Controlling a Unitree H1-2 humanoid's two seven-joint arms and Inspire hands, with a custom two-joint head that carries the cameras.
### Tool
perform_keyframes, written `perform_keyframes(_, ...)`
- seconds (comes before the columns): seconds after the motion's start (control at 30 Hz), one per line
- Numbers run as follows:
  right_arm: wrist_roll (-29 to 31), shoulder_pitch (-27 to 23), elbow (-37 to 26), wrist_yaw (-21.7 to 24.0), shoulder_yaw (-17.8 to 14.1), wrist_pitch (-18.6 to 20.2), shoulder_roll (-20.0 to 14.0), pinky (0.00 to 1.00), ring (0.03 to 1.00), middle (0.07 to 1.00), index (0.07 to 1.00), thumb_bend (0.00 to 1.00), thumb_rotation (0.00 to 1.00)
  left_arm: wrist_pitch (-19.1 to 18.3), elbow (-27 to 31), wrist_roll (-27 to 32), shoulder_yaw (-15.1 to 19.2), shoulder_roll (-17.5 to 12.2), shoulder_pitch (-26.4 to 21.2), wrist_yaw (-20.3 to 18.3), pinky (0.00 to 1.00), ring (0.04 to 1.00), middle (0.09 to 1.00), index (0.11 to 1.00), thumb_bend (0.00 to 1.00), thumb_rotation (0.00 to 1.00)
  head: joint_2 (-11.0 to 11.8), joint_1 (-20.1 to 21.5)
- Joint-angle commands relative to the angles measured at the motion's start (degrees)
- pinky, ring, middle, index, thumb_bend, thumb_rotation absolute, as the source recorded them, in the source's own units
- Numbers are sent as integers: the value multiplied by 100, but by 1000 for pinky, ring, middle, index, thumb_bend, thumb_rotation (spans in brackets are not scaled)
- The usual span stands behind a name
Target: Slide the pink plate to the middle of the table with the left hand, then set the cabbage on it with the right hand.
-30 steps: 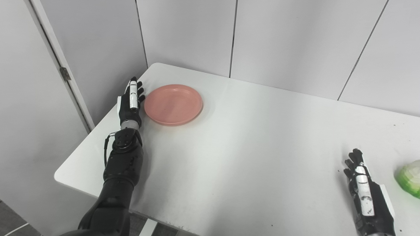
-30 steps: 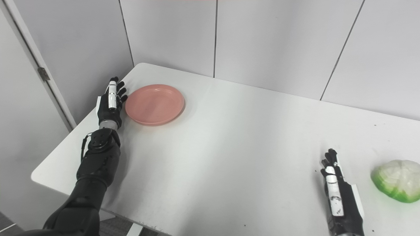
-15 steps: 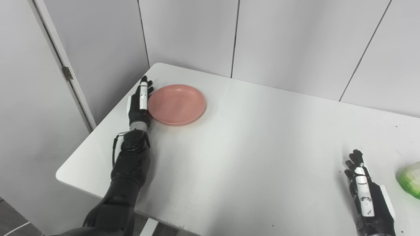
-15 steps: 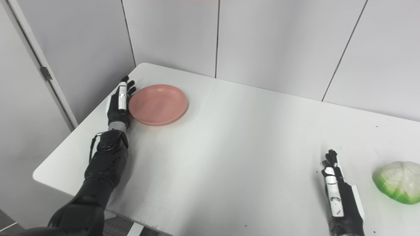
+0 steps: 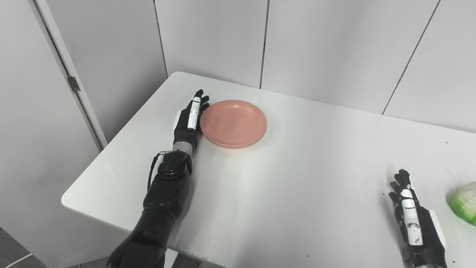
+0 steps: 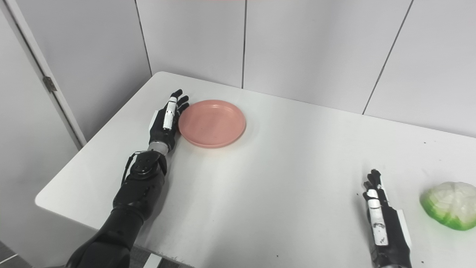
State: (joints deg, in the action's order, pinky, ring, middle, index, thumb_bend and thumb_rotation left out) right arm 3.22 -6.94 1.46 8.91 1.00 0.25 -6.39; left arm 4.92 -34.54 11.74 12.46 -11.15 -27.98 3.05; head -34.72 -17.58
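The pink plate (image 5: 233, 123) lies flat on the white table (image 5: 282, 186), left of the table's middle. My left hand (image 5: 189, 121) stands on edge with its fingers straight, pressed against the plate's left rim; it is open and holds nothing. The cabbage (image 6: 448, 204), pale green and white, rests on the table at the right edge of my view. My right hand (image 6: 383, 223) lies open on the table near the front edge, a short way left of the cabbage and not touching it.
Grey wall panels (image 5: 316, 44) stand behind the table's far edge. A door with a hinge (image 5: 72, 83) is off the table's left side. The table's left and front edges are near my left forearm.
My left hand has pushed the pink plate to the right, toward the table's middle. The right hand and the cabbage have not moved.
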Motion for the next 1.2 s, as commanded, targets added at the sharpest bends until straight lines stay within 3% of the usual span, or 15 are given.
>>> perform_keyframes(0.0, -6, 1, -65, -38, 35, 71, 62, 1000, 1000, 1000, 1000, 376, 1000, -323, 105, -58, -155, 103, -25, -127, 911, 901, 900, 899, 416, 1000, 0, 19)
perform_keyframes(0.57, -162, 21, -62, -108, 142, 10, 182, 1000, 1000, 1000, 1000, 414, 1000, -927, 805, -115, -796, 708, 50, -318, 873, 886, 886, 891, 419, 1000, -227, 612)
perform_keyframes(0.8, -153, 11, -86, -133, 150, 57, 257, 1000, 1000, 1000, 1000, 413, 1000, -1365, 1461, 50, -957, 1152, 290, -389, 895, 894, 902, 906, 404, 1000, -338, 833)
perform_keyframes(1.17, -223, 11, -150, -168, 227, 140, 267, 997, 1000, 1000, 1000, 449, 1000, -1615, 2029, -57, -1252, 1397, 703, -656, 917, 922, 919, 905, 426, 1000, -476, 1208)
